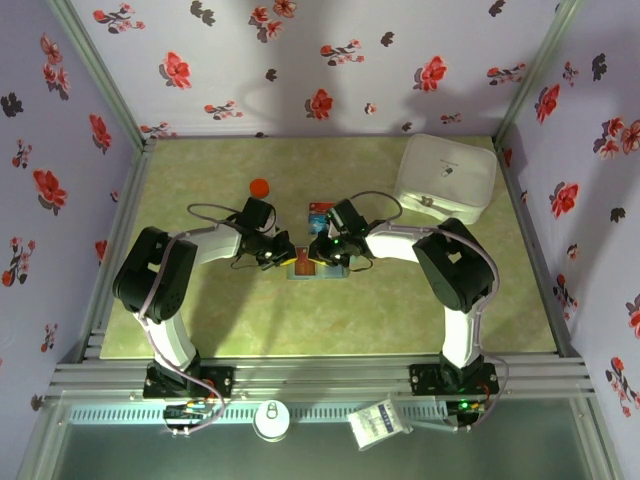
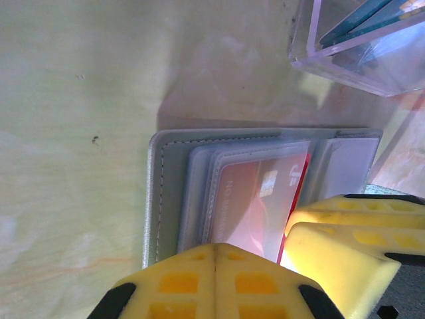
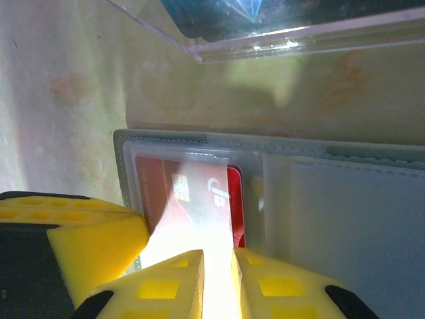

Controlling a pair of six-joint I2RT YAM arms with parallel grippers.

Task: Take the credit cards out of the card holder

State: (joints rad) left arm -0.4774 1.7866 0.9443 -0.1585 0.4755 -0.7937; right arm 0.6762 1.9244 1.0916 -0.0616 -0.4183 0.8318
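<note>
Open on the green counter, a flat grey-blue card holder [image 1: 300, 273] lies about midway between left and right, its two panels spread side by side. Pale stitching follows its rounded outer edge, and layered clear plastic sleeves cover the inner face. A red credit card [image 3: 199, 193] with a metallic chip and white lettering lies flat in the left panel's sleeves. Glare washes out its near end. The right panel's pocket shows only a pale grey face.
</note>
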